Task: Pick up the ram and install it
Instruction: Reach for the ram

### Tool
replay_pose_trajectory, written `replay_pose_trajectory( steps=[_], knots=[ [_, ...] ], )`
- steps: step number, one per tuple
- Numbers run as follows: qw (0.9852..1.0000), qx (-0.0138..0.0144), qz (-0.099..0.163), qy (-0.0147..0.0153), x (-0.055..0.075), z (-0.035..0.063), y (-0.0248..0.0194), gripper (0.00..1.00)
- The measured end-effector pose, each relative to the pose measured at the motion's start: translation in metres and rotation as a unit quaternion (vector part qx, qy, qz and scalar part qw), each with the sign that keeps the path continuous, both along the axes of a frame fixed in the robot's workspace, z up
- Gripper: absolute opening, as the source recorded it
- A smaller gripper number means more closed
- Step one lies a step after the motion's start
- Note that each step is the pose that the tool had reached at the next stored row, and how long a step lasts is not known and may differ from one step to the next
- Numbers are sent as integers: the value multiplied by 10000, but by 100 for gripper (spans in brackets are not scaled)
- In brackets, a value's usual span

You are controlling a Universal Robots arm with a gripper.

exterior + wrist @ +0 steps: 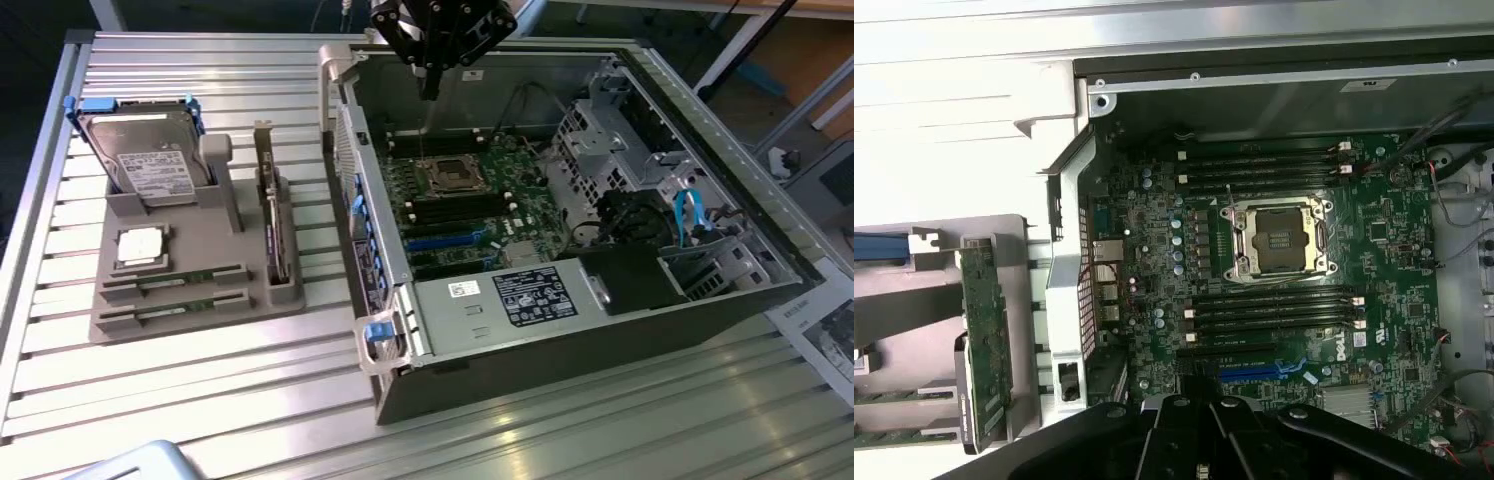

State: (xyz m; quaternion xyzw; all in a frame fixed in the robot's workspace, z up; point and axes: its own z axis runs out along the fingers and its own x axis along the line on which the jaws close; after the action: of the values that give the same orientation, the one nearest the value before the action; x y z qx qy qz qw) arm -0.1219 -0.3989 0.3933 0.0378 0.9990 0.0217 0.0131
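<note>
Ram not picked up yet: two thin, narrow green circuit-board sticks with dark chips, nearer ram (171, 313) and second ram (178, 277), lie flat in slots of grey plastic holder (207, 240) at exterior view's left. Farther back in same holder: square silver processor chip (140, 247), green expansion card (274, 235) on edge, silver hard drive (150, 165) in blue rails. Open dark metal computer case (561, 360) just beside holder; green motherboard (521, 190) inside, long black memory slots look empty. Black end effector (430, 92) hovers over case's far side, well apart from both sticks, fingers closed right up, holding nothing. So pick and install both left to do. Ribbed silver metal tabletop (200, 400) carries everything. Beyond it, pale frame legs, brownish floor, dim room.
</note>
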Motion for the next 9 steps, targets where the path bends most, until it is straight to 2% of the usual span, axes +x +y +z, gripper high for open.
replay_pose_trajectory(
  steps=[5,9],
  knots=[
    [10000,0,-1,0,-7,0,0,10],
    [10000,0,0,0,-184,0,0,10]
  ],
)
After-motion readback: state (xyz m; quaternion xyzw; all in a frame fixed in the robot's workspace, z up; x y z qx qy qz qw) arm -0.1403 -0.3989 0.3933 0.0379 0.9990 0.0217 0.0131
